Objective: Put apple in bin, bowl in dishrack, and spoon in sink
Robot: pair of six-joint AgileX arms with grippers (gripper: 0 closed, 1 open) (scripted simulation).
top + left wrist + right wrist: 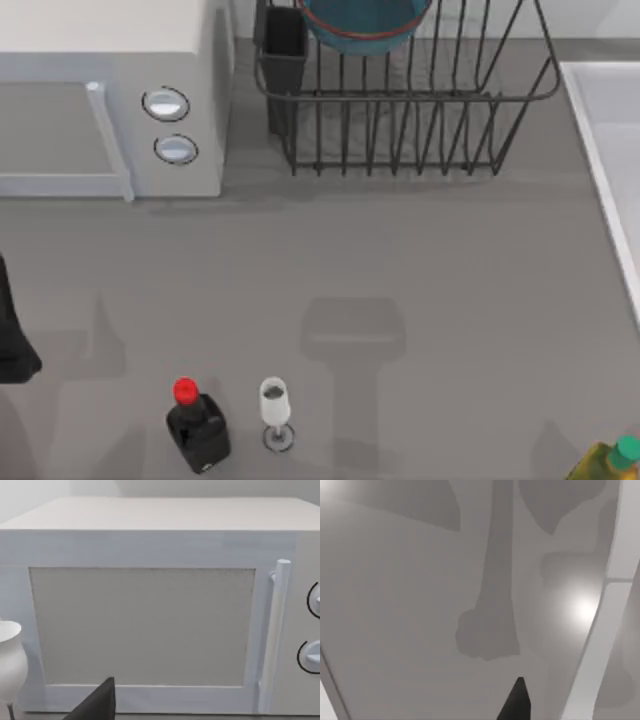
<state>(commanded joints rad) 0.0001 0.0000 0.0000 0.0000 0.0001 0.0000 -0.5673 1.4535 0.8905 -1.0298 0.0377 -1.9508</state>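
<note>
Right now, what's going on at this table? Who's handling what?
Nothing is being held at the moment. The bowl already sits in the dishrack at the back of the table. My left arm is at the table's left edge, its wrist camera facing the microwave. The sink lies at the right edge. A red-capped bottle and a wine glass stand untouched near the front.

Mid table [400,260] lies open. Microwave [110,100] blocks back left, dishrack [400,110] back centre, sink [610,150] right edge; bottle [197,425] & glass [275,408] crowd front left.
</note>
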